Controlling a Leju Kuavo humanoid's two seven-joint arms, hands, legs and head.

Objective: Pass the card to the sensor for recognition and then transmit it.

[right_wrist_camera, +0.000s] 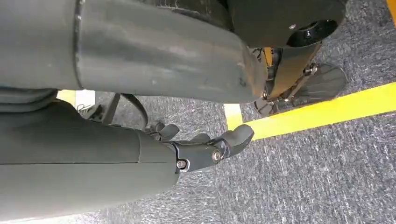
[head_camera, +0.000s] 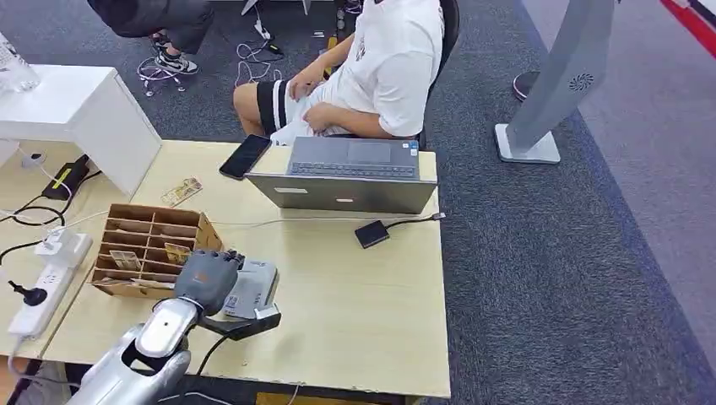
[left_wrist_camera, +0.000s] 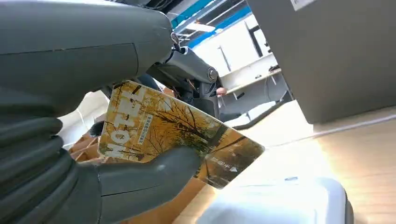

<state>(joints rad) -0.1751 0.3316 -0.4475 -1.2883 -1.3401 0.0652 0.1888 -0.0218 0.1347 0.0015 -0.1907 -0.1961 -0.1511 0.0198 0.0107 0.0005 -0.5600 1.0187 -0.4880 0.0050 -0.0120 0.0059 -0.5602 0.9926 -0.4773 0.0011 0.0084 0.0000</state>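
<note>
Left hand (head_camera: 205, 279) over sensor (head_camera: 253, 291), pinching card (left_wrist_camera: 173, 133); right hand (right_wrist_camera: 205, 147) hanging, fingers loose, empty.

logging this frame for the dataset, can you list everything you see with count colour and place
card: one, yellow-brown, held in the left hand over the sensor
sensor: one, grey-white, near table edge
card box: one, brown, compartmented, left of sensor
loose card: one, yellowish, behind the box
laptop: one, grey, far table edge
phone: one, black, left of laptop
small black device: one, cabled, in front of laptop
power strip: one, white, table's left side
person: one, white shirt, seated behind laptop
left hand: grey, grips card
right hand: grey, hanging over carpet
</note>
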